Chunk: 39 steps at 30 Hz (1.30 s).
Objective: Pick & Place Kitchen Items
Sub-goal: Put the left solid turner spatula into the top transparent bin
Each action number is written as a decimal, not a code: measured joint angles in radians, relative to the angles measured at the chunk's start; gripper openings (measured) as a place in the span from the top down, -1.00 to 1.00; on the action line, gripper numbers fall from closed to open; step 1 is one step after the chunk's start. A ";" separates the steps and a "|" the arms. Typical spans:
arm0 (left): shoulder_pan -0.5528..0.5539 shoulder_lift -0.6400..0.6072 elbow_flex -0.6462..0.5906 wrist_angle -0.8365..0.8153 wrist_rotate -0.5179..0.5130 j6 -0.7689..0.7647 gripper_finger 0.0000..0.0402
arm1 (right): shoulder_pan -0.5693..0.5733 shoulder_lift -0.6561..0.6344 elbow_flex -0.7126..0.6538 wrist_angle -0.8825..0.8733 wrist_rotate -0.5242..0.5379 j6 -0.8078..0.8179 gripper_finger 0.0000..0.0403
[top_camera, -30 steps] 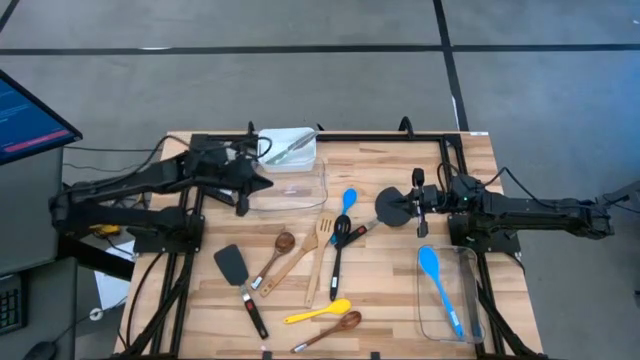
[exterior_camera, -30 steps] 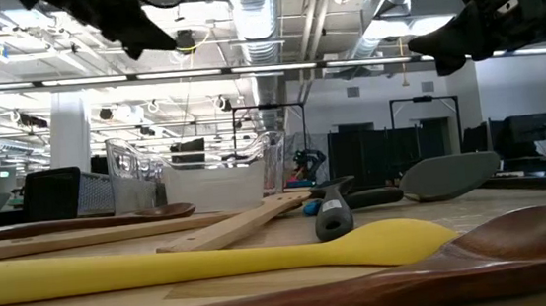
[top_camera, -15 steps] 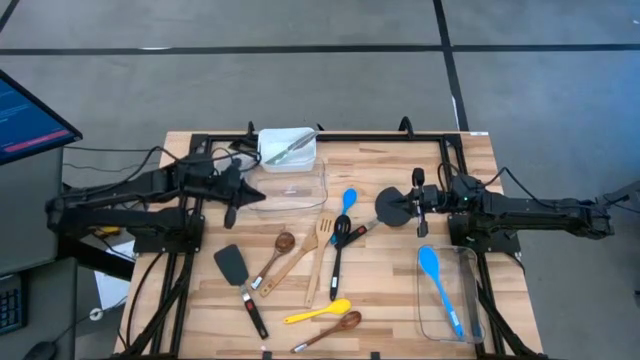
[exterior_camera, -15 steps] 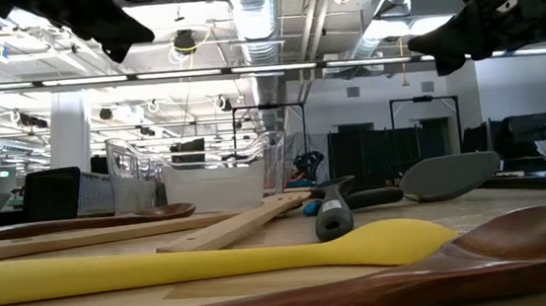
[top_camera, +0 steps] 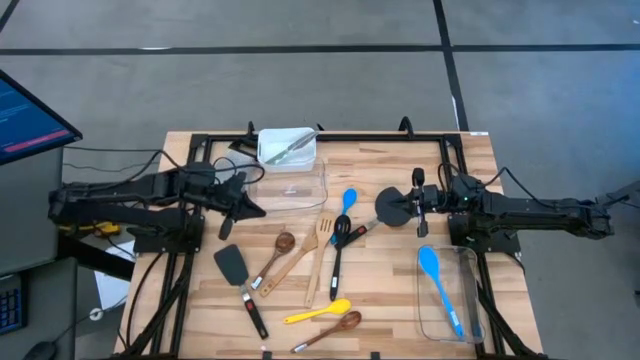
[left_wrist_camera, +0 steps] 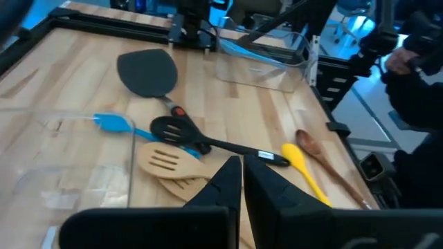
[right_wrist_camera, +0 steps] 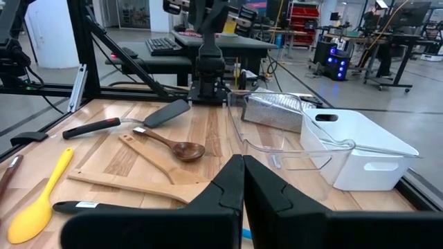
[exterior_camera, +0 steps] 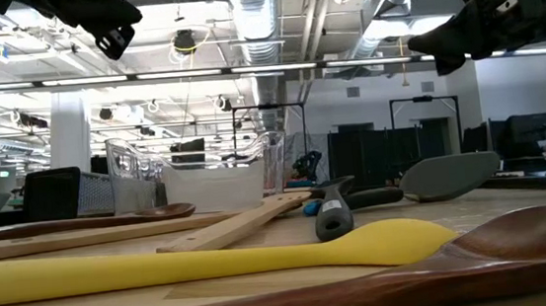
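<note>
Utensils [top_camera: 300, 275] beside left claw [top_camera: 250, 208]

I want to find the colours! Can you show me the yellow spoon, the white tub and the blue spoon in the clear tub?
Yellow spoon [top_camera: 316, 312]: high view, handle's middle.
White tub [top_camera: 288, 160]: high view, front wall.
Blue spoon [top_camera: 430, 262]: high view, bowl.

1. Black square spatula [top_camera: 229, 263] with a red-marked black handle lies flat near the table's left front.
2. Small wooden spoon [top_camera: 284, 242] lies beside it, bowl away from the front edge.
3. Wooden slotted turner [top_camera: 325, 228] lies diagonally, crossing a plain wooden spatula.
4. Black slotted spoon [top_camera: 341, 229] lies lengthwise mid-table.
5. Small blue spoon [top_camera: 349, 199] lies behind it.
6. Round dark grey spatula [top_camera: 391, 206] lies right of centre.
7. Yellow silicone spoon [top_camera: 318, 312] and dark wooden spoon [top_camera: 336, 326] lie side by side at the front edge.
8. Large blue silicone spoon [top_camera: 438, 283] rests inside the right clear tub.
</note>
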 joint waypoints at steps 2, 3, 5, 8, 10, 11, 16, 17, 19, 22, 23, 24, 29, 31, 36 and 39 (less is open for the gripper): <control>-0.013 0.001 0.000 0.011 -0.003 -0.002 0.99 | 0.000 0.000 0.000 0.002 0.000 0.000 1.00; -0.019 0.001 0.000 0.024 -0.004 -0.002 0.99 | 0.000 0.000 0.000 0.004 0.000 0.000 1.00; -0.029 0.000 0.000 0.065 -0.004 -0.002 0.99 | 0.000 0.000 0.000 0.005 0.000 0.000 1.00; -0.038 0.001 0.000 0.097 -0.005 -0.002 0.99 | 0.000 0.000 0.000 0.005 0.000 0.001 1.00; -0.043 0.000 0.000 0.100 -0.005 -0.002 0.99 | 0.000 0.000 0.000 0.005 0.000 0.002 1.00; -0.045 0.001 0.000 0.100 -0.005 -0.003 0.99 | 0.000 0.000 0.000 0.005 0.000 0.004 1.00; -0.054 0.001 0.000 0.115 -0.016 -0.120 0.99 | 0.001 0.000 0.000 0.005 0.000 0.119 1.00; -0.058 0.001 0.000 0.125 -0.027 -0.157 0.99 | 0.003 0.000 0.000 0.005 0.000 0.139 1.00; -0.071 0.001 0.000 0.155 -0.047 -0.210 0.99 | 0.009 0.000 0.000 0.006 0.001 0.155 1.00; -0.099 0.000 0.000 0.205 -0.049 -0.230 0.99 | 0.029 0.000 0.000 0.019 0.046 0.143 1.00; -0.112 0.000 0.000 0.213 -0.049 -0.230 0.99 | 0.037 0.000 0.000 0.025 0.070 0.128 1.00; -0.126 0.000 0.000 0.219 -0.049 -0.236 0.99 | 0.044 0.000 0.000 0.034 0.090 0.114 1.00; -0.215 0.001 0.000 0.219 -0.084 -0.324 0.99 | 0.066 0.000 0.000 0.087 0.131 0.105 1.00; -0.264 0.001 0.000 0.217 -0.134 -0.378 0.99 | 0.075 0.000 0.000 0.087 0.131 0.105 1.00; -0.400 0.001 0.000 0.214 -0.235 -0.530 0.99 | 0.100 0.000 0.000 0.087 0.144 0.106 1.00; -0.484 0.005 0.000 0.213 -0.310 -0.634 0.99 | 0.124 0.000 0.000 0.087 0.194 0.106 1.00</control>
